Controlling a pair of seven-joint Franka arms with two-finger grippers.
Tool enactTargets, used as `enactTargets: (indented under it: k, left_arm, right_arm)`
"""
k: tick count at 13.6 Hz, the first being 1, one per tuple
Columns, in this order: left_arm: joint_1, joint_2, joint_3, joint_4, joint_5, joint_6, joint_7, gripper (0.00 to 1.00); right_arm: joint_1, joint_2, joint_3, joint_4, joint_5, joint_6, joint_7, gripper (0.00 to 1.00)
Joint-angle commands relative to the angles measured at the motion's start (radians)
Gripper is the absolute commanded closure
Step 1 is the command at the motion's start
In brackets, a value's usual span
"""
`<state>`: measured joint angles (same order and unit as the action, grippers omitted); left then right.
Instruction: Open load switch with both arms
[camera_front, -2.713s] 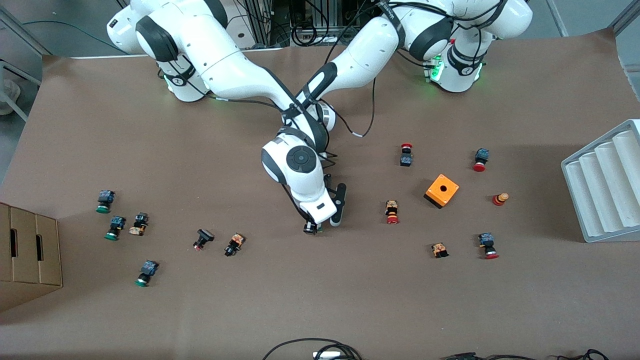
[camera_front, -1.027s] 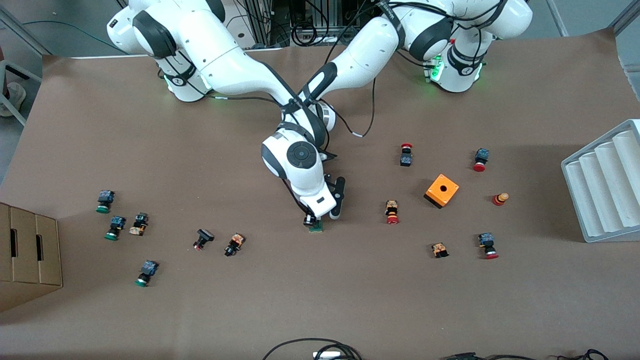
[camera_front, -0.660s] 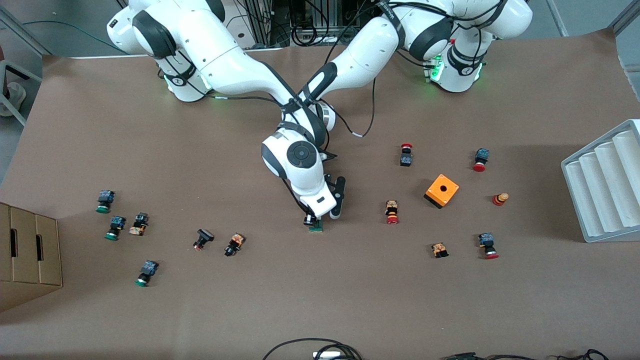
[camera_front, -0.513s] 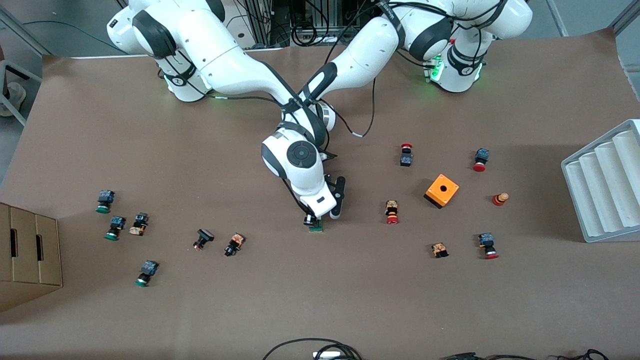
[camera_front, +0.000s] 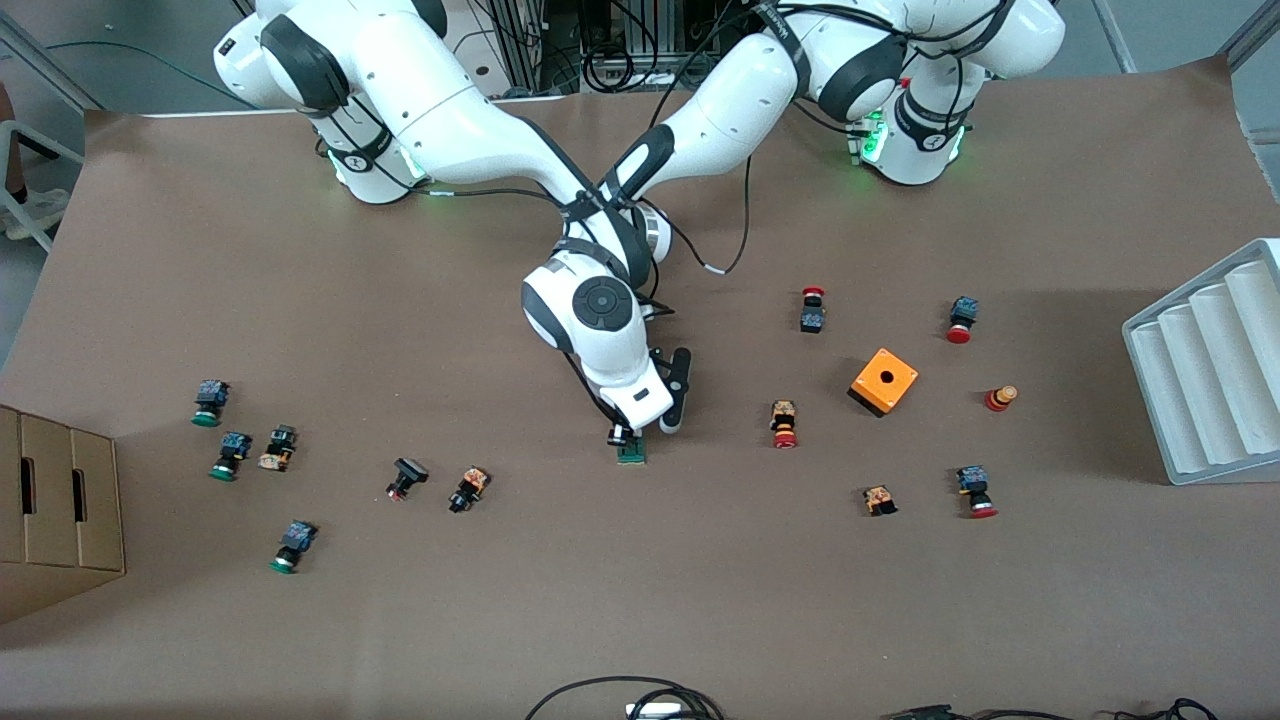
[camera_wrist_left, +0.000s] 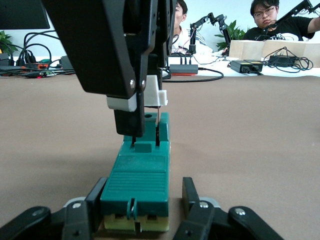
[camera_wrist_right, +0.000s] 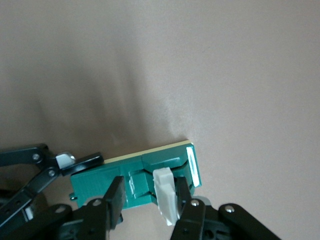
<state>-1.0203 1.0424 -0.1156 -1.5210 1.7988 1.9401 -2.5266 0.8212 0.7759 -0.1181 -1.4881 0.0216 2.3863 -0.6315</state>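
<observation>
At table centre: switch (camera_front: 631, 453) lying flat, my left gripper (camera_wrist_left: 141, 216) open around its body, my right gripper (camera_wrist_right: 148, 200) open astride the white lever (camera_wrist_right: 165, 195). Risk: lever slips free if I pull off-axis.

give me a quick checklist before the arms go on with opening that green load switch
1. Load switch lying flat on the table: ok.
2. Left gripper is open around the switch's end, a finger on each side: ok.
3. Right gripper comes down from above, its fingers astride the white piece: ok.
4. Right gripper's hold on the white piece is firm: not yet.
5. White piece already lifted out of the green body: not yet.
6. Nearest push-button stands well apart from both grippers: ok.
</observation>
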Motion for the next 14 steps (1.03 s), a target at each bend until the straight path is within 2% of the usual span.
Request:
enactTargets:
  k: [1,14]
  left_arm:
    - [-0.009,0.030,-0.010,-0.030,-0.015,0.019,-0.023,0.34]
    - [-0.009,0.031,-0.010,-0.030,-0.015,0.019,-0.023,0.34]
  right_arm:
    - [0.001,-0.040,0.014,-0.049,0.008,-0.006,0.003,0.51]
    - [0.007,-0.041,0.014,-0.092,0.004,0.036,0.003,0.54]
